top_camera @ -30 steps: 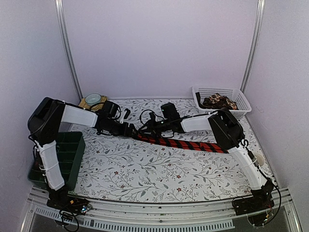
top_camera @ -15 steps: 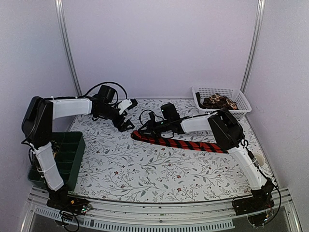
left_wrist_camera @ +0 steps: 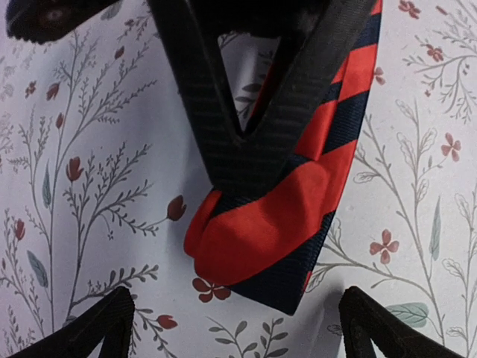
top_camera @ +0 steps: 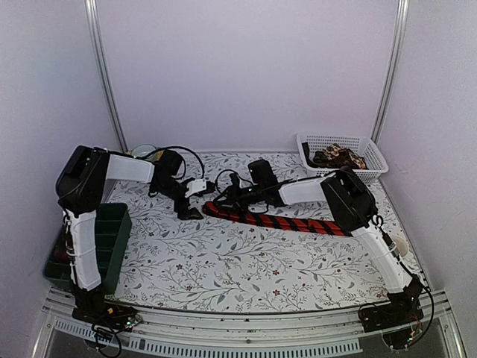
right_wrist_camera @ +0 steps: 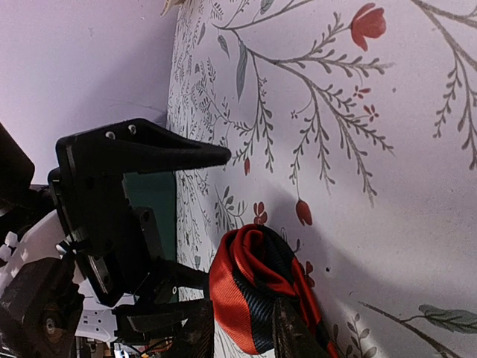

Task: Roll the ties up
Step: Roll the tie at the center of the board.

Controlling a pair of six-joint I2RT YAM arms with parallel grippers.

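Your right claw (right_wrist_camera: 246, 332) pinches the folded end of the red-striped tie (left_wrist_camera: 261, 239), likely anchoring the roll; your left claw (left_wrist_camera: 237, 313) hangs spread at its nine o'clock.

Readable text: none is showing in any view.
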